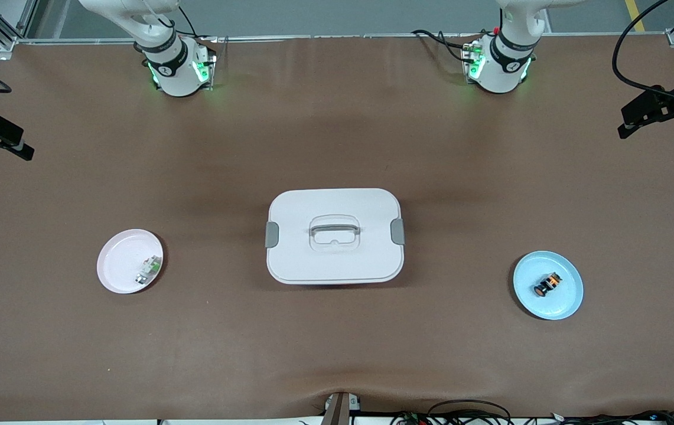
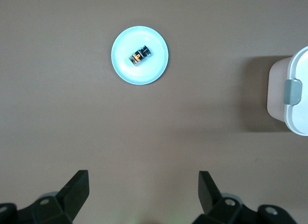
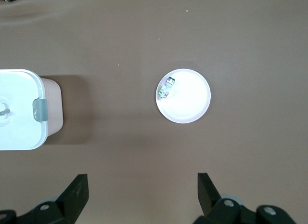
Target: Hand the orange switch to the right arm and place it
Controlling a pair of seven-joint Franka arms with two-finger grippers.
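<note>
Front view for me: orange switch [image 1: 547, 284] lies in the blue plate [image 1: 567, 304] toward the left arm's end, nearest the camera-side table edge. Left gripper [image 2: 143, 195] and right gripper [image 3: 143, 194] both wait up high, spread wide, gripping nothing.

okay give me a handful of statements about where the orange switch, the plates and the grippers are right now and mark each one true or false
1. The orange switch lies on the blue plate. True.
2. The left gripper holds the switch. False: it is open, up over bare table.
3. The pink plate is empty. False: a small whitish part lies on it.
4. The white box stands between the two plates, lid on. True.
5. The right gripper is open. True.
</note>
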